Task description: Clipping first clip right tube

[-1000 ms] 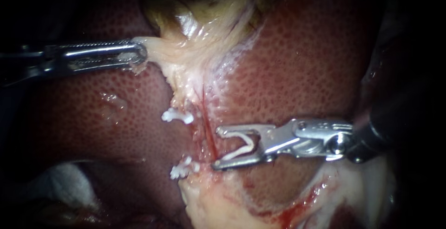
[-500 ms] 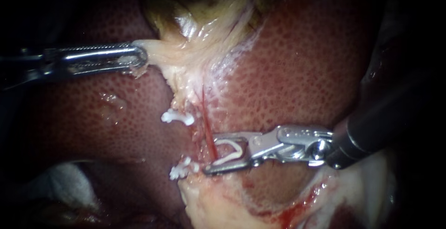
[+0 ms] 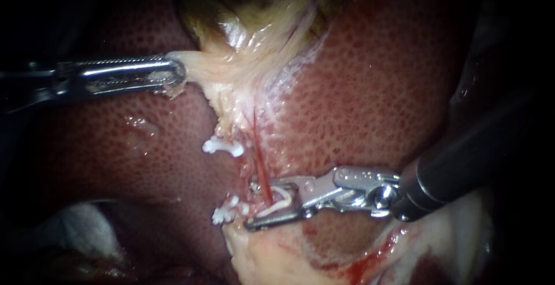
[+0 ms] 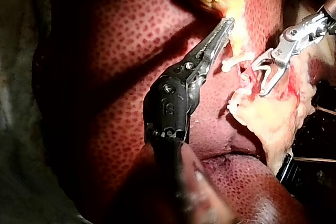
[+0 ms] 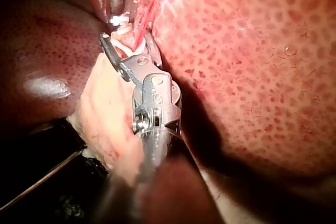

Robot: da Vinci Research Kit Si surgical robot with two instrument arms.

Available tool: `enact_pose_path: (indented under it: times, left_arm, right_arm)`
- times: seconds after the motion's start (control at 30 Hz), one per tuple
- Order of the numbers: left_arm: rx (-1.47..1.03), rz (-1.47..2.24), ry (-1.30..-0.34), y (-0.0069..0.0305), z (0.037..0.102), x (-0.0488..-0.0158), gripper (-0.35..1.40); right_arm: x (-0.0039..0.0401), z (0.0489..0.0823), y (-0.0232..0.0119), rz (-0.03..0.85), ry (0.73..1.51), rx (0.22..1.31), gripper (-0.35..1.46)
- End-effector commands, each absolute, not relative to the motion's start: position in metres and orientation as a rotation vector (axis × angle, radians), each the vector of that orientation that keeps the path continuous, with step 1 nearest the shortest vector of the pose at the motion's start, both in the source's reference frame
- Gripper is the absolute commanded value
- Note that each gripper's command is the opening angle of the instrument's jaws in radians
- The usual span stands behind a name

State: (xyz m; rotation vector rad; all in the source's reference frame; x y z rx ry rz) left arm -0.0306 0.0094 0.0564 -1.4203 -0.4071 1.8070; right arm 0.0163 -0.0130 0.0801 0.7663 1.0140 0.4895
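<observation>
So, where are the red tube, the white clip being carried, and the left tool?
red tube [image 3: 258, 158], endoscope view, mid-length.
white clip [image 3: 289, 197], endoscope view, its bend, held between the jaws of the right tool [image 3: 254, 204].
left tool [image 3: 173, 72], endoscope view, tip, shut on pale tissue [image 3: 199, 68].

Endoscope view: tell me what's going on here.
The left instrument has its jaws shut on pale tissue just below the gallbladder and holds it out to the side over the liver. The right instrument carries a white clip between its jaws, which stand apart and appear to straddle the thin red tube. That clip is not yet closed. Two other white clips already sit beside the tube.
</observation>
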Motion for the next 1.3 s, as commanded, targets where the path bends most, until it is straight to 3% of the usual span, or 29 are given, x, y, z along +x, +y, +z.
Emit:
enact_pose_path:
  times: [0.03, 0.37, 0.77, 1.3]
  left_arm:
    - [-1.42, 1.807, -0.406, 0.0094, 0.0564, -0.0306, -0.35]
    - [-1.423, 1.805, -0.405, 0.0094, 0.0565, -0.0307, -0.35]
    - [-1.423, 1.805, -0.404, 0.0093, 0.0566, -0.0307, -0.35]
    - [-1.42, 1.808, -0.405, 0.0093, 0.0566, -0.0307, -0.35]
  right_arm:
    - [0.0162, 0.08, -0.013, 0.502, 1.009, 0.774, 0.34]
    - [0.0155, 0.08, -0.0131, 0.578, 0.971, 0.86, -0.35]
    - [0.015, 0.08, -0.013, 0.637, 0.941, 0.903, -0.35]
    - [0.0149, 0.0799, -0.0131, 0.633, 0.933, 0.912, -0.35]
